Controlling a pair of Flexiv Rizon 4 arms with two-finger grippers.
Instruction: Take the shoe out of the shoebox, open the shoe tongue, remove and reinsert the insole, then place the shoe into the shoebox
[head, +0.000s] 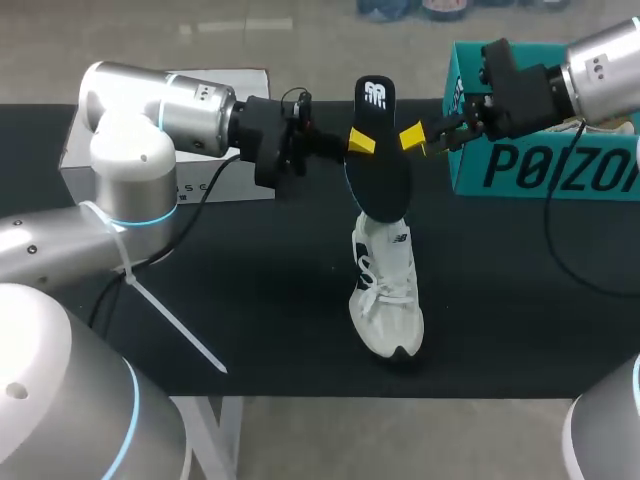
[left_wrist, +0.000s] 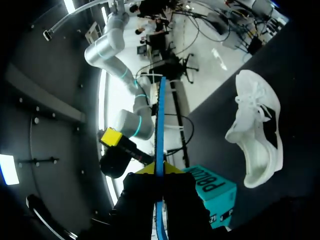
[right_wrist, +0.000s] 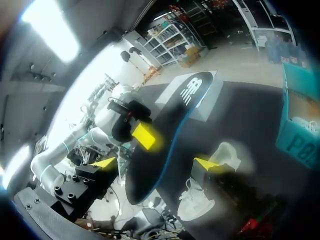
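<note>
Above the middle of the table (head: 250, 300) the insole (head: 380, 160) hangs in the air, dark face up, its printed heel end far from me and its wider end dipping toward the collar of the shoe (head: 387, 290). I cannot tell whether that end touches the collar. The shoe lies on the table under it, toe toward me, laces slack. The left gripper (head: 345, 145) is clamped on the insole's left edge; its wrist view shows the insole edge-on, pinched between the fingers. The right gripper (head: 420, 140) stands wide, its tips spread at either side of the insole without closing on it. The shoebox (head: 540, 170) sits at the right, well apart from the shoe. With the insole out, I judge reinsertion to be the step in hand. To do it well, keep the pinch near the heel half so the front stays free to flex. Aim the wider end through the collar under the tongue, then slide it forward low along the footbed, not pushed down from above. The light shoe may skid or tip, so the right gripper would best steady its heel or hold the tongue back first.
</note>
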